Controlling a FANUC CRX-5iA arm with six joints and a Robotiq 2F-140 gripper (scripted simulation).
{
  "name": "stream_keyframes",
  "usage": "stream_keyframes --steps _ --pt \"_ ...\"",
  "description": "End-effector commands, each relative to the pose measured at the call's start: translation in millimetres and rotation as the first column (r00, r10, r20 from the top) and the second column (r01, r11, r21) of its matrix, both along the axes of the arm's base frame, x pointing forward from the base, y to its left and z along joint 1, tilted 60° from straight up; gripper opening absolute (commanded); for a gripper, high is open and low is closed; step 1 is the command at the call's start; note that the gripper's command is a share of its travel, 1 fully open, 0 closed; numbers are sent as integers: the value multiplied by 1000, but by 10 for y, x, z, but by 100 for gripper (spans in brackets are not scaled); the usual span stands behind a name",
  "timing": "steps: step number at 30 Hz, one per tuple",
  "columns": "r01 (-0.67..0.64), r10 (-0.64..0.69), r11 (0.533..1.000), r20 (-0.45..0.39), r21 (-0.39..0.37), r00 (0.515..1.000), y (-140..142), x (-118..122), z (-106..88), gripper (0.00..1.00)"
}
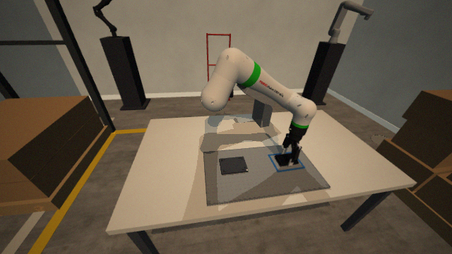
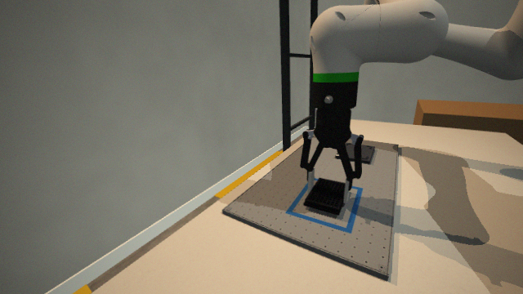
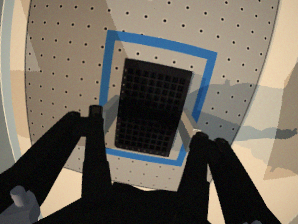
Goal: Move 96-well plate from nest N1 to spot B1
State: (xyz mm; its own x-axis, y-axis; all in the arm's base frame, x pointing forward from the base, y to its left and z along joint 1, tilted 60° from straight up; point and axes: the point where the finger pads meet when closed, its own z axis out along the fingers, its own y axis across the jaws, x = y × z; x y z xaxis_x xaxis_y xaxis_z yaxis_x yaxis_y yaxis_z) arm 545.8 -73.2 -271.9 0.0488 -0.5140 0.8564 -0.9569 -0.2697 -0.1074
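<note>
One 96-well plate (image 2: 325, 195), one plate nest (image 1: 233, 165), one blue taped outline (image 2: 323, 220), one perforated deck (image 2: 368, 241), one table (image 1: 169, 176), one gripper (image 2: 329, 189).

The gripper (image 2: 329, 189) stood over the blue taped outline (image 2: 324, 222), its fingers closed on the long sides of the 96-well plate (image 2: 325, 196). Bare perforated deck (image 2: 327, 245) lay open on all sides of the outline. The plate nest (image 1: 233, 165) sat well apart across the deck. The arm's pedestal (image 1: 262, 113) rose behind the deck.
</note>
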Motion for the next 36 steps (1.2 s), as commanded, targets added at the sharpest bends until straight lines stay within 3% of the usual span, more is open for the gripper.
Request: stream_keyframes --steps 1,36 --pt "0 0 1000 0 0 1000 3 0 -1 0" --pt "0 0 1000 0 0 1000 -38 14 -26 0"
